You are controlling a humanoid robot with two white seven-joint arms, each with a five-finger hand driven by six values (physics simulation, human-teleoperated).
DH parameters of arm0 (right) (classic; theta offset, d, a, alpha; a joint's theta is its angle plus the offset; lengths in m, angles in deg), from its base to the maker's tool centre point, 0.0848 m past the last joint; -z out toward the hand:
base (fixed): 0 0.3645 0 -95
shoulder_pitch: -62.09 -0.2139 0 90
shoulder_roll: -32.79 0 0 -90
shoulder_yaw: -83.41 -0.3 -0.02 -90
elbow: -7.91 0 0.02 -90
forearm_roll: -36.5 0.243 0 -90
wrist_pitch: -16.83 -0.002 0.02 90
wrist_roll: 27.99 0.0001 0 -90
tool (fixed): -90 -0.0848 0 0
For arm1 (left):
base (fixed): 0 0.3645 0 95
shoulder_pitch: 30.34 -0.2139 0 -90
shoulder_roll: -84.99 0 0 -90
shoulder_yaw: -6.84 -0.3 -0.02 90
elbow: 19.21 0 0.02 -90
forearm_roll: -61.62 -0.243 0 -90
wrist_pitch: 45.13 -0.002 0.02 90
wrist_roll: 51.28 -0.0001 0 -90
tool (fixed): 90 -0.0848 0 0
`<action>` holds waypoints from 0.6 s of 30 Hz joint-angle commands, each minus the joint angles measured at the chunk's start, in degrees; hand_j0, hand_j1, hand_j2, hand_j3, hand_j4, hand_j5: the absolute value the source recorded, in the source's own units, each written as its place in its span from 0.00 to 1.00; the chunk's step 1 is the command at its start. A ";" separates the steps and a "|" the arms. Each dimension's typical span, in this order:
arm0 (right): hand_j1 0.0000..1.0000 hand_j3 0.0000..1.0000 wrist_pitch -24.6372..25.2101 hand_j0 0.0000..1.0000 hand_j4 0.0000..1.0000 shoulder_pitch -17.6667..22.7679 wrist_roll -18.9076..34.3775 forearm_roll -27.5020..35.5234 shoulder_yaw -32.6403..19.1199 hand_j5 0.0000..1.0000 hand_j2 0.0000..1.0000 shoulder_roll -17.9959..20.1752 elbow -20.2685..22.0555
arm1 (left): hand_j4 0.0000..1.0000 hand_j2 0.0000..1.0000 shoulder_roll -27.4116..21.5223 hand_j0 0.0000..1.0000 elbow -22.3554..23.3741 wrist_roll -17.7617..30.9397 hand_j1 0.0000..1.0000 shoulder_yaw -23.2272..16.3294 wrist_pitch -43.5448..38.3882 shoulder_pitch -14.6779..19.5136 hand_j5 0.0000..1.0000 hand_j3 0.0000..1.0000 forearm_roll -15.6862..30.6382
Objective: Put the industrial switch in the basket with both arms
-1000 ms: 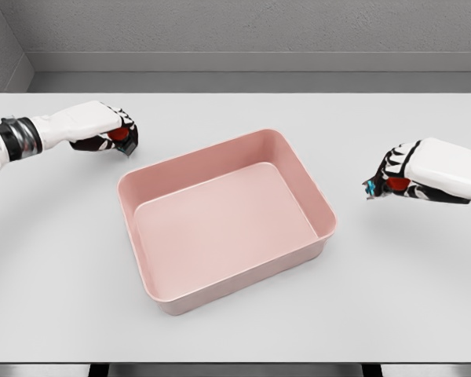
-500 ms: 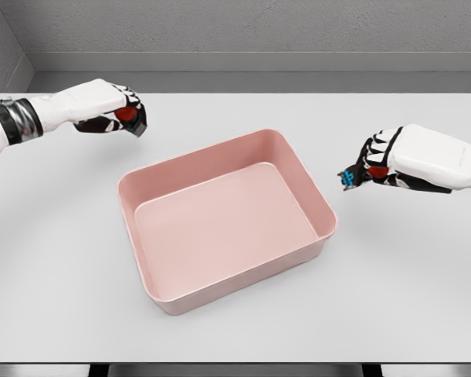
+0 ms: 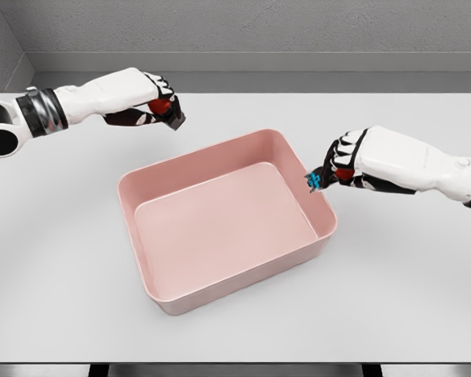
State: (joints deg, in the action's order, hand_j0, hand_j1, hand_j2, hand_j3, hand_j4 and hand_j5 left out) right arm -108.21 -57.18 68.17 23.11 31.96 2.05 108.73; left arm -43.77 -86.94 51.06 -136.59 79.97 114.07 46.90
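A pink rectangular basket (image 3: 327, 229) sits in the middle of the white table. My left hand (image 3: 162, 107) hovers above the table just beyond the basket's far left rim, its fingers curled around a small red and black industrial switch (image 3: 166, 107). At the basket's right rim my right hand (image 3: 334, 168) is curled around a second switch (image 3: 319, 180), red and black with a blue end poking out over the rim. Both switches are mostly hidden by the fingers.
The white table (image 3: 408, 283) runs wide around the basket. A grey wall (image 3: 243, 31) stands behind the far edge, and the table's front edge lies near the bottom of the picture.
Both hands have lifted and moved inward with their switches. The left went right and up toward the basket's far side. The right went left to the basket's right rim.
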 commanded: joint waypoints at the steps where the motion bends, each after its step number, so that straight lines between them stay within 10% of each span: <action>1: 0.43 0.43 0.05 0.43 0.43 0.00 0.96 0.30 0.12 0.43 0.43 -1.86 -0.01 | 0.49 0.49 0.79 0.49 -0.91 -0.03 0.49 0.53 -0.10 0.00 0.49 0.49 0.65; 18: 0.46 0.46 0.05 0.46 0.46 -0.35 1.05 -2.60 2.23 0.46 0.46 -8.80 -0.19 | 0.49 0.49 0.88 0.49 -10.75 0.50 0.49 0.88 -0.10 -0.53 0.49 0.49 0.83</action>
State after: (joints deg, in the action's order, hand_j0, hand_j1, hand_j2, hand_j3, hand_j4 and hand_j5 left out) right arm -108.22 -57.53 69.25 20.34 33.77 -6.05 108.59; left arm -42.87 -96.42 51.44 -135.79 79.94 113.45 47.24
